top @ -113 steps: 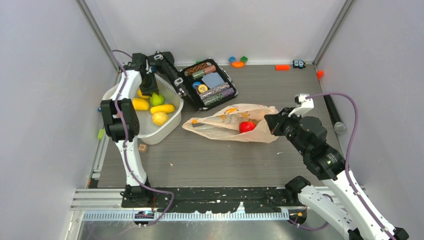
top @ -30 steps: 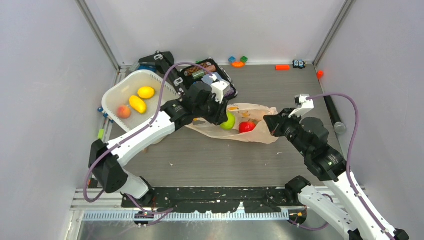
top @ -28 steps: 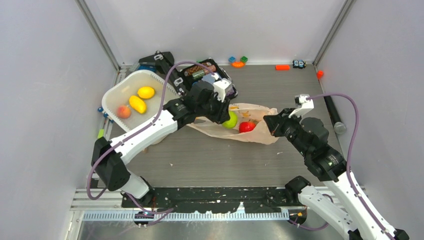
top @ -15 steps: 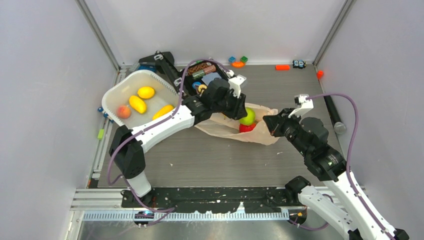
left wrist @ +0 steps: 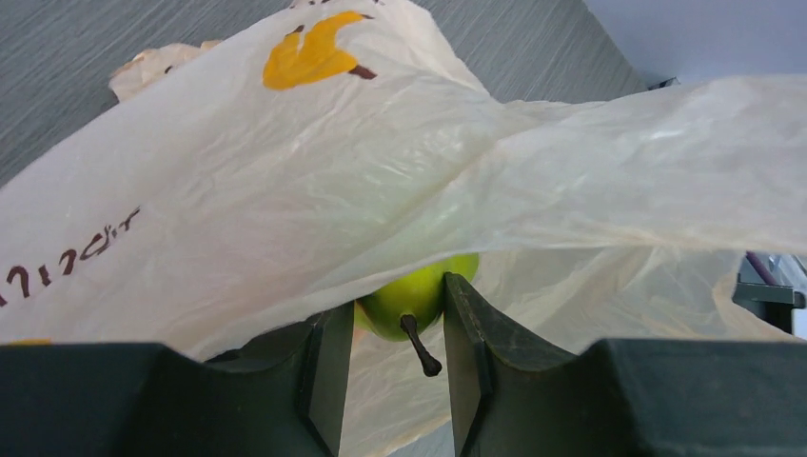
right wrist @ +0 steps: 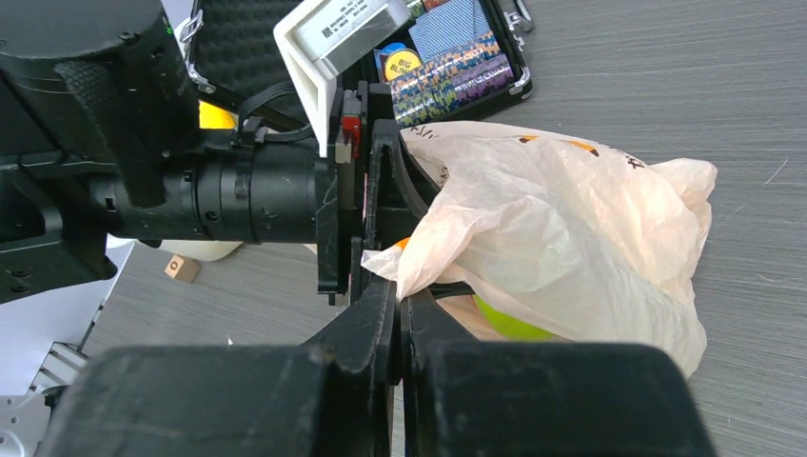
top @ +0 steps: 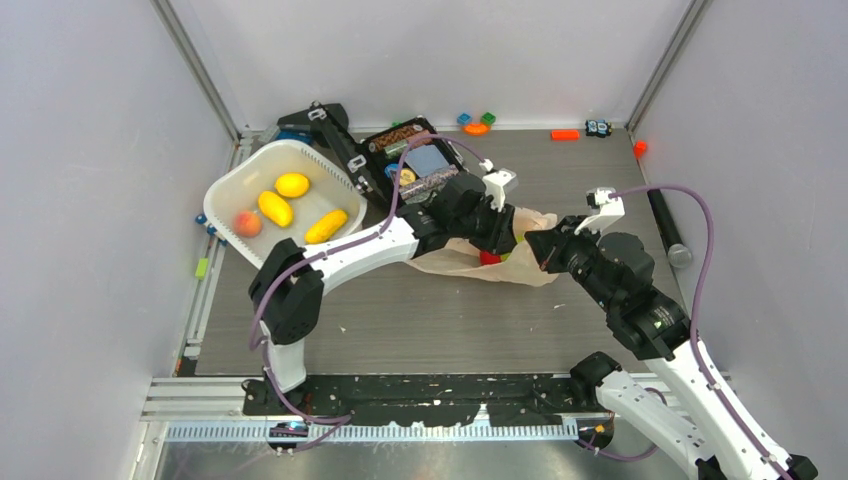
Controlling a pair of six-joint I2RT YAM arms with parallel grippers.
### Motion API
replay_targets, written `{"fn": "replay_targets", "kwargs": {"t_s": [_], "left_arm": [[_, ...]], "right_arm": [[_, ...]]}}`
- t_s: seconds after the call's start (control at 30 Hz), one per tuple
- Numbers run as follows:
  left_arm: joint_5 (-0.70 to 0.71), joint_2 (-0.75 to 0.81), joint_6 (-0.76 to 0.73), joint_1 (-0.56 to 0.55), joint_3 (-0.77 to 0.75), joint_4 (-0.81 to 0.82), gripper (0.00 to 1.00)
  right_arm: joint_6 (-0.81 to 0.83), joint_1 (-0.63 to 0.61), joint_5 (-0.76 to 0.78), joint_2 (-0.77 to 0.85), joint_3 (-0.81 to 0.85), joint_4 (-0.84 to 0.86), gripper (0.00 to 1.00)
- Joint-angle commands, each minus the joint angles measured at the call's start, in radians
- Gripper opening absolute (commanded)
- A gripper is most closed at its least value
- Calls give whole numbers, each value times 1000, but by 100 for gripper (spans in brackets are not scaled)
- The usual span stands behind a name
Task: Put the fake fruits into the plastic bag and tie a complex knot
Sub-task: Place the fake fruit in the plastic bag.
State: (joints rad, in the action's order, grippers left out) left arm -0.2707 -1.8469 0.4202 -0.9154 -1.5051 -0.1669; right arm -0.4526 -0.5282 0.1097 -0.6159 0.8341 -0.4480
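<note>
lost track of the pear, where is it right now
The green pear is held in the left gripper, just under the plastic bag's raised lip in the left wrist view. In the top view that is mid-table, beside the red apple.

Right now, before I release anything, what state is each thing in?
plastic bag, mouth edge lifted by right end effector
green pear, gripped, just inside bag mouth
left end effector, shut on green pear
right end effector, shut on plastic bag edge
white tub, holding four fruits
chip case, open
</note>
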Motion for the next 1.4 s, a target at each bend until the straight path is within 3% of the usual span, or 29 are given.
{"fn": "replay_targets", "kwargs": {"t_s": [0.0,0.2,0.33,0.6,0.93,1.37], "left_arm": [[17,16,1,-4,-34,48,32],[28,31,-28,-4,-33,23,71],[39,46,-42,-4,-30,14,81],[139,166,-104,1,33,-33,87],[237,403,-137,72,189,-91,87],[315,641,-319,226,225,-384,90]], "right_arm": [[-12,-3,0,-3,24,43,5],[-10,-3,7,1,23,42,5],[-11,-4,7,2,23,40,5],[-6,-4,11,5,27,39,5],[-5,-4,14,13,25,38,5],[-3,-4,14,14,20,39,5]]}}
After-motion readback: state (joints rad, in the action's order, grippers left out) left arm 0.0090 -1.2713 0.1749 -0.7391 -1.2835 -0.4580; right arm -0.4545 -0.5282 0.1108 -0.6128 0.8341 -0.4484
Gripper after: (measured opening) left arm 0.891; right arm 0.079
